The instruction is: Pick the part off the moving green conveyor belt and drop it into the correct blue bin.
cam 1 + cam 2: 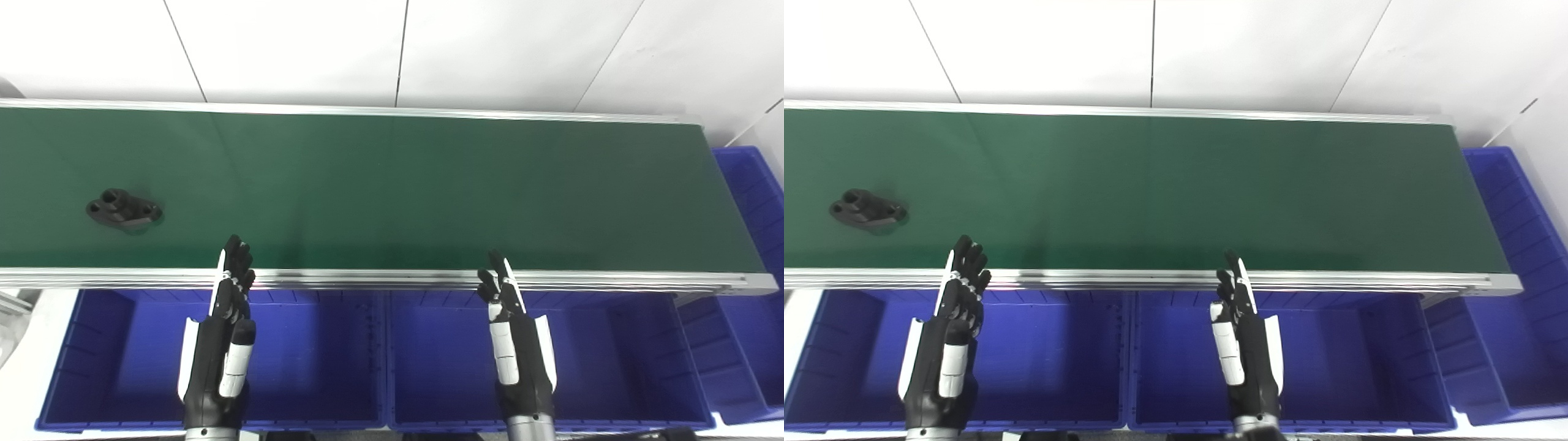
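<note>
Left eye view catches a pale grey bit of frame (12, 306) at the far left edge that the right eye view does not show, while both views show one black part (124, 210) lying on the green conveyor belt (392, 190) toward its left end, apart from both my hands. My left hand (223, 331) and my right hand (514, 337) each hover open and empty, fingers straight, over the near rail above the bins. I count three blue bins: one (92, 367) under my left hand, one (612, 361) under my right, one (750, 257) past the belt's right end.
</note>
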Controlling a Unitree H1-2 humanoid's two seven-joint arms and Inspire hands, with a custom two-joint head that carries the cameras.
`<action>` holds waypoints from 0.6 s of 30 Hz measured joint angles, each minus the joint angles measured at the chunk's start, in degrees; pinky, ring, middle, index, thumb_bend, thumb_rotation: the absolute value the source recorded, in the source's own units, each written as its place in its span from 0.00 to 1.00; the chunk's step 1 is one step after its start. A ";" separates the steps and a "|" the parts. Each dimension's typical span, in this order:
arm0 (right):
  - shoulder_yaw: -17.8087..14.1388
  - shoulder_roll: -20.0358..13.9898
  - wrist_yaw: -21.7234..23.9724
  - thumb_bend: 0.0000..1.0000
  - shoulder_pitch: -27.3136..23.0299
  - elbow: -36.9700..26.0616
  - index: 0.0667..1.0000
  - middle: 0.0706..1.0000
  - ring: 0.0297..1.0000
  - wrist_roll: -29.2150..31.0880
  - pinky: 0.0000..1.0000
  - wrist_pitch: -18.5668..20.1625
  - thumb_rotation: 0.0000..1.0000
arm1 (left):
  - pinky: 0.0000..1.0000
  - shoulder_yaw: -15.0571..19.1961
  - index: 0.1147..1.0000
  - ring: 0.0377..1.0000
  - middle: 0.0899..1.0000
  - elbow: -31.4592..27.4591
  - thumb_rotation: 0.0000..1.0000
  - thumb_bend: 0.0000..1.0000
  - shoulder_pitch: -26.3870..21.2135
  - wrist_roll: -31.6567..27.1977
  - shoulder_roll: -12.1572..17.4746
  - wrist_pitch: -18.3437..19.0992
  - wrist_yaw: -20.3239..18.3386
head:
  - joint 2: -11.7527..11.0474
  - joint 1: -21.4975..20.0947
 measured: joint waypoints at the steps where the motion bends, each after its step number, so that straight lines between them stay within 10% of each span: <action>1: 0.00 0.00 0.00 0.80 0.03 0.01 0.98 0.99 0.96 0.05 0.96 -0.14 1.00 | 1.00 0.03 1.00 1.00 1.00 0.06 0.94 0.60 -0.11 0.02 -0.03 0.00 0.06 | 0.00 0.00; 18: 0.47 -0.39 0.85 0.76 0.29 1.02 1.00 1.00 0.98 0.03 0.99 -2.29 1.00 | 1.00 -1.03 1.00 1.00 1.00 0.49 0.94 0.67 -0.20 0.12 -0.13 -0.47 0.59 | -0.79 0.62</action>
